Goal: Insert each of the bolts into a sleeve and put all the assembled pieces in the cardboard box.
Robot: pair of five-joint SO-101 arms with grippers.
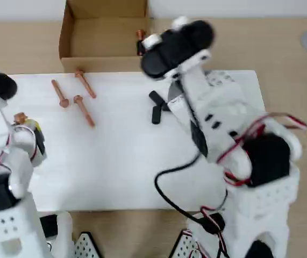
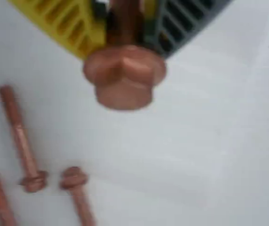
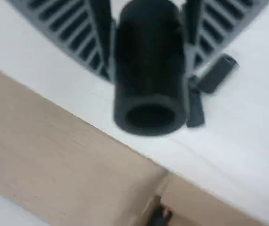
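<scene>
My left gripper (image 2: 125, 26) is shut on a copper bolt (image 2: 125, 77), its head facing the camera, held above the white mat. The same gripper (image 1: 25, 122) sits at the mat's left edge in the high view. Three loose copper bolts (image 1: 59, 93) (image 1: 86, 84) (image 1: 83, 110) lie on the mat near the cardboard box (image 1: 70, 37). My right gripper (image 3: 148, 28) is shut on a black sleeve (image 3: 148, 80), held over the mat by the box's front wall (image 3: 54, 160). Three more black sleeves (image 3: 216, 73) (image 3: 195, 108) lie on the mat behind it.
The white mat (image 1: 115, 156) covers the middle of the wooden table. A copper and black piece (image 1: 140, 36) lies inside the box by its right wall. The right arm's body (image 1: 223, 123) and its cables (image 1: 169, 188) reach over the mat's right half.
</scene>
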